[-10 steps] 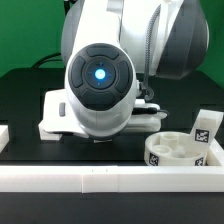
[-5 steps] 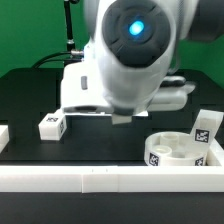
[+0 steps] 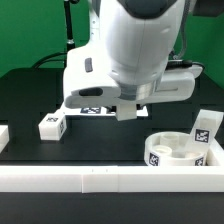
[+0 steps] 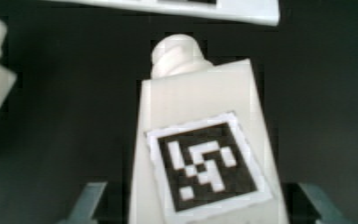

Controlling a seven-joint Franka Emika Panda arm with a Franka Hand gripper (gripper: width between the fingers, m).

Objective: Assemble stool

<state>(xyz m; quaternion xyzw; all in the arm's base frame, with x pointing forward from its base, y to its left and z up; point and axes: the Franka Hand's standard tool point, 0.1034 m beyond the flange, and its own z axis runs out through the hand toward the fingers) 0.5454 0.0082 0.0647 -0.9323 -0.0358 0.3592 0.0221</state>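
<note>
The arm [image 3: 125, 50] fills the upper centre of the exterior view and hides most of the end effector [image 4: 199, 206]. In the wrist view, the fingers [image 4: 92, 198] stand at a middling width on either side of the held leg [image 4: 197, 120], one on each flank, and grip it. The held leg carries a black-and-white square tag [image 4: 204, 162] on its facing side, and its narrow tip [image 4: 176, 52] points away from the camera above the black table [image 3: 30, 90]. The marker board [image 4: 211, 8] lies on the table beyond that tip. In the exterior view, the loose leg [image 3: 52, 125] rests on the table at the left of the frame, well apart from the other parts. The seat disc [image 3: 172, 152] lies flat at the lower right of the frame, just behind the border rail [image 3: 90, 178]. The tilted leg [image 3: 205, 130] stands at the far right edge of the seat disc; contact between the two cannot be determined.
</note>
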